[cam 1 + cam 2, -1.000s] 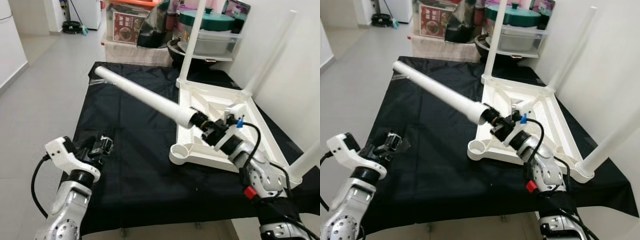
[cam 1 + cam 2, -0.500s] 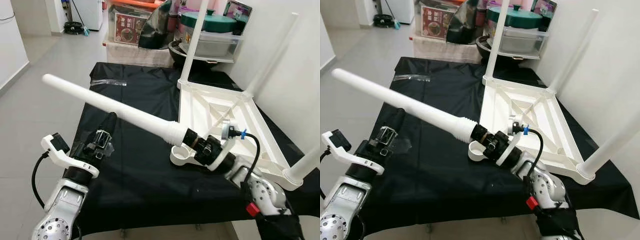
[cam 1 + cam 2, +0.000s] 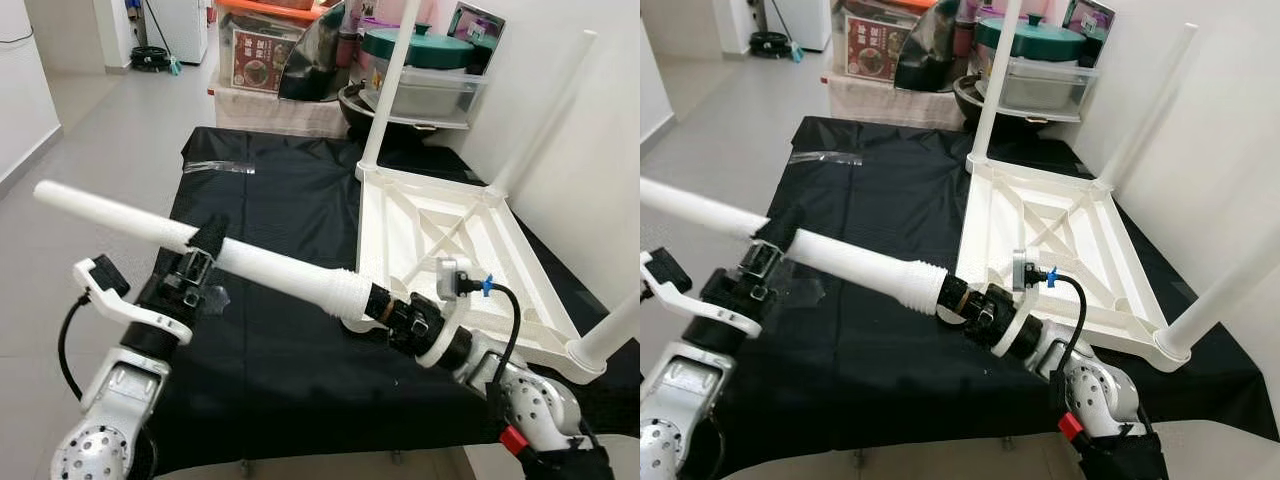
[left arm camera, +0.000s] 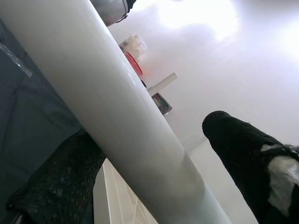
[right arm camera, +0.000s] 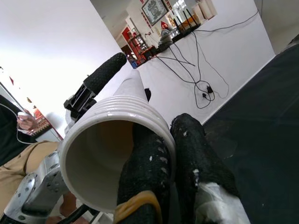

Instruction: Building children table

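Black-covered desk point(image 3: 270, 340) carried the upside-down white table top point(image 3: 440, 235), three legs already standing up from its corners. Fourth corner socket, nearest the robot, appeared open, partly hidden behind the loose leg.

Loose leg point(image 3: 270, 272) was held in the air above the desk, long axis near level, running from the right jaws across to the robot's left.

Right jaws point(image 3: 385, 310) clenched on the ribbed open end, one finger point(image 5: 149, 172) inside the tube, one outside. That end lay just beside the socket, so the right arm is nearer.

Left jaws point(image 3: 200, 262) straddled the leg mid-length; grip pressure unclear.

Judgement: leg must swing upright, ribbed end down into socket.
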### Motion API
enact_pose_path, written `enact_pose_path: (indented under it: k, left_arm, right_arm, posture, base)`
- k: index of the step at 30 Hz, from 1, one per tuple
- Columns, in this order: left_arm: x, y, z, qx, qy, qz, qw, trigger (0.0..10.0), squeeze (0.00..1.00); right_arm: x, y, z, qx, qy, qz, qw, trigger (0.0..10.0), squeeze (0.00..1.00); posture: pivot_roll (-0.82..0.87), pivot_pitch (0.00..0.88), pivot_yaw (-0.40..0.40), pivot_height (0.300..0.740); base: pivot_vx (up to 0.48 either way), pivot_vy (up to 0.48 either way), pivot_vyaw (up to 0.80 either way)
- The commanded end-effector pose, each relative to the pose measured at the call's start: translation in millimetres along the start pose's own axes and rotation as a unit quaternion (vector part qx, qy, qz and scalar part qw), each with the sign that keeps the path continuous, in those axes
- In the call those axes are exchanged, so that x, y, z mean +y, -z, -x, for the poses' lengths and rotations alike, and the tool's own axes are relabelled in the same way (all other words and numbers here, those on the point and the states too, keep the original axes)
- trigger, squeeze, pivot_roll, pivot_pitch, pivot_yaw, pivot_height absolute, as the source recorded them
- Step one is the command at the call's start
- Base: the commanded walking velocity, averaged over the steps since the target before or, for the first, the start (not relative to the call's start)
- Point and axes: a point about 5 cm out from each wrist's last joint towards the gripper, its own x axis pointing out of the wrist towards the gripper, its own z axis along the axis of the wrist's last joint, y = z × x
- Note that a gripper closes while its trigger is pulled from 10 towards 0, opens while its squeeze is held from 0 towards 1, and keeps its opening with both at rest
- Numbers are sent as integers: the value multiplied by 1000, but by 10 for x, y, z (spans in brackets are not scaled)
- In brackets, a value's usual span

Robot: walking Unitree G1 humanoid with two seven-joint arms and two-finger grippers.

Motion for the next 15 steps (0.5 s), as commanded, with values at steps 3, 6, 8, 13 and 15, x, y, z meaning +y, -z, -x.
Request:
enact_pose_path:
  k: [3, 6, 8, 13, 15]
  left_arm:
    - [33, -129, -26, -15, -4, 1, 1000, 10000, 0]
    - [20, -166, -27, -22, 0, 4, 1000, 10000, 0]
    - [-18, -193, -20, -28, 10, 13, 999, 10000, 0]
    - [-28, -200, 3, -28, 14, 17, 999, 5843, 0]
    - [-19, -204, 8, -27, 13, 16, 999, 2980, 0]
  right_arm:
    - [-84, -34, 128, 3, 13, -18, 1000, 0, 0]
    - [-126, -38, 164, 1, 22, -24, 999, 0, 0]
    - [-211, -49, 218, -10, 45, -35, 998, 0, 0]
    - [-230, -59, 237, -14, 53, -39, 998, 0, 0]
    - [-217, -59, 238, -13, 50, -38, 998, 0, 0]
  posture:
    - [68, 0, -144, 740]
    - [68, 0, -146, 740]
    - [71, 0, -148, 740]
    - [73, 0, -147, 740]
    - [72, 0, -147, 740]
  base:
    - [0, 0, 0]
    - [0, 0, 0]
    - [0, 0, 0]
    - [0, 0, 0]
    - [0, 0, 0]
